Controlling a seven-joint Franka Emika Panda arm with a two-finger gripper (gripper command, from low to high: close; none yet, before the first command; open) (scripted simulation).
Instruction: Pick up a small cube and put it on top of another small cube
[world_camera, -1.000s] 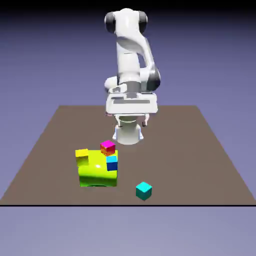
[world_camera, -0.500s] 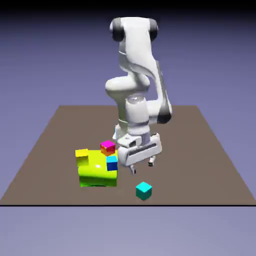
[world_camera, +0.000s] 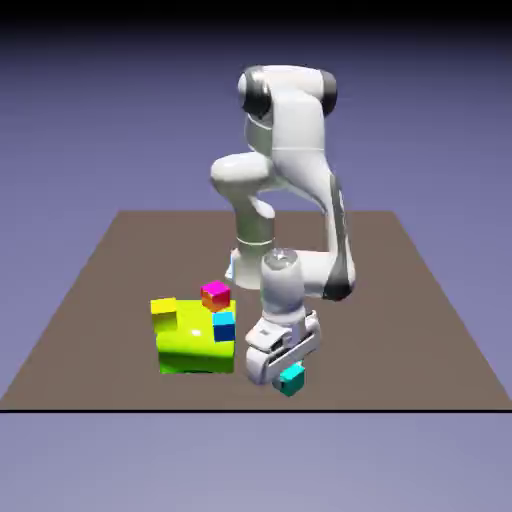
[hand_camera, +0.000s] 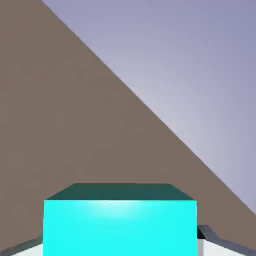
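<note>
Small yellow cube (world_camera: 164, 307) unmoved at the lime block's (world_camera: 194, 346) left corner. Hand (world_camera: 287, 378) has dropped from mid-desk (world_camera: 400, 300) onto the teal cube (world_camera: 292, 379) near the front edge, jaws now clamped on it.

Magenta-and-orange cube (world_camera: 215, 295) tops the lime-yellow block (world_camera: 195, 348).

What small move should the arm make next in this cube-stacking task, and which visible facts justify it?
Probably lift straight up. The gripper looks shut on the teal cube, which sits low by the table, while the small yellow cube rests atop the lime block.
</note>
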